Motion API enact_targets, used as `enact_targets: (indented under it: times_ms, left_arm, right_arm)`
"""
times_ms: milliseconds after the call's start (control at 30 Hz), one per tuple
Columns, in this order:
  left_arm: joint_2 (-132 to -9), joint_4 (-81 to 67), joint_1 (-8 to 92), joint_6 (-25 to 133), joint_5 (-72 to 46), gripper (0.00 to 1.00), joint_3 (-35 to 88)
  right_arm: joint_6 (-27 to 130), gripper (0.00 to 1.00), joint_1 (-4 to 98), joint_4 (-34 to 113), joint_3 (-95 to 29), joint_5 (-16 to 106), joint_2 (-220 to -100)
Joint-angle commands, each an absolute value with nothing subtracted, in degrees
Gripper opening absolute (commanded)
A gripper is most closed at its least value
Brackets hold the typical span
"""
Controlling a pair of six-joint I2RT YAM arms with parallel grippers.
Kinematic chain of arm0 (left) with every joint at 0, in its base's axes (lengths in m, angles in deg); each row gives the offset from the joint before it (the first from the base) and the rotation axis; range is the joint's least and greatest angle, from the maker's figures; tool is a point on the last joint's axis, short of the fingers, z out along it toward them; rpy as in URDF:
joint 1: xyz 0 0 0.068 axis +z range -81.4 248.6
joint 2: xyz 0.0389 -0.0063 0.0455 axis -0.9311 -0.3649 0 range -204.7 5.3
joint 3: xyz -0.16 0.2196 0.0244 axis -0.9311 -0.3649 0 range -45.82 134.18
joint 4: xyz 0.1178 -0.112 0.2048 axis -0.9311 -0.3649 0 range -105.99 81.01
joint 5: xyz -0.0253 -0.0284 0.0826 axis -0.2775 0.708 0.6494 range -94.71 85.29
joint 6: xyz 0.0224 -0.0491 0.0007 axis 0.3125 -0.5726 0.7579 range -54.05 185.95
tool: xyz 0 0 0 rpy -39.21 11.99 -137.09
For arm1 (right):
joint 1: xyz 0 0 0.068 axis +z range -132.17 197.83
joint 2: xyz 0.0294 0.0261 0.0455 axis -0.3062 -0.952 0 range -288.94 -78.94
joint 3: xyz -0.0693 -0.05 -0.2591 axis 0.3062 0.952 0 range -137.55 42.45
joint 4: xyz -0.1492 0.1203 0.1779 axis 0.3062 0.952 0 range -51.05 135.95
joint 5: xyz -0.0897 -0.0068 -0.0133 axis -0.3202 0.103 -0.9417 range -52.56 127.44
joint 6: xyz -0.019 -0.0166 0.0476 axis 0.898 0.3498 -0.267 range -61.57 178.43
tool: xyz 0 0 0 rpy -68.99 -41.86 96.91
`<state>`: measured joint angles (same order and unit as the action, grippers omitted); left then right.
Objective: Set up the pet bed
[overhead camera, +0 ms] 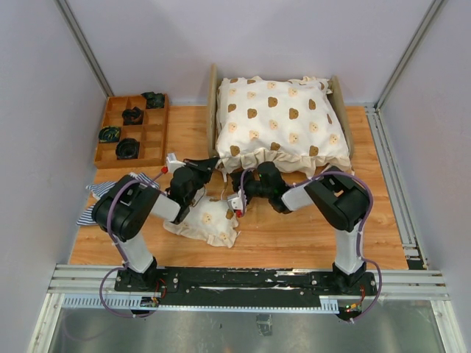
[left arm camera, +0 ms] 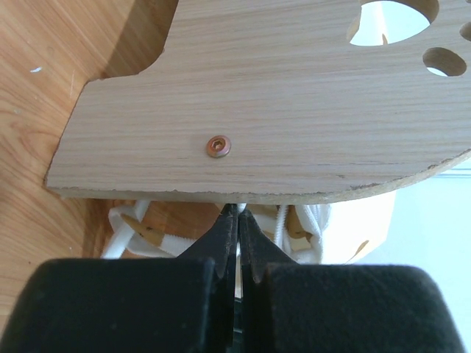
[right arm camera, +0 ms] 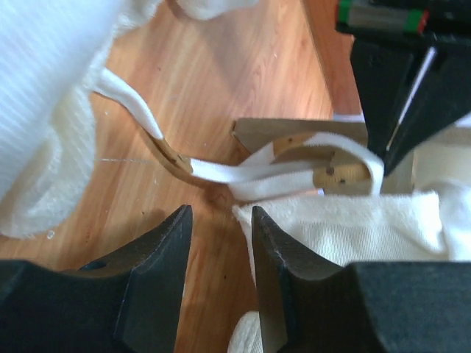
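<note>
The pet bed (overhead camera: 213,103) sits at the surface's back under the bear-print quilt (overhead camera: 280,118). The left gripper (left arm camera: 237,220) has its jaws pinched shut by the headboard (left arm camera: 257,95). The right gripper (right arm camera: 221,215) has its jaws part-open and empty; a tug from here could drag the quilt off

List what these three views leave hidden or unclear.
- Top view: the quilt hides the pet bed's inside.
- Top view: dark items in the tray, too small to identify.
- Top view: the left arm covers part of the striped cloth.
- Left wrist view: the top edge cuts off the cutout in the headboard.
</note>
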<state>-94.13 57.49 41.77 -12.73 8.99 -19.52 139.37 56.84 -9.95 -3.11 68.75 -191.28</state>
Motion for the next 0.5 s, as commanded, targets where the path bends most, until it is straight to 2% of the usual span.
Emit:
enact_targets:
  times_ms: [0,167,467]
  left_arm:
    - [-92.6,55.8,41.7,-11.3,9.7,0.00,-20.3]
    - [-88.1,48.3,41.7,-9.2,10.0,0.00,-20.0]
    - [-84.9,45.2,42.6,-7.7,8.5,0.00,-20.0]
  right_arm:
    - [149.4,0.39,58.2,-0.6,-6.7,68.7,-192.2]
    - [154.6,0.37,58.7,0.2,-8.6,69.5,-196.1]
    - [165.8,0.38,59.1,0.8,-10.7,69.9,-198.8]
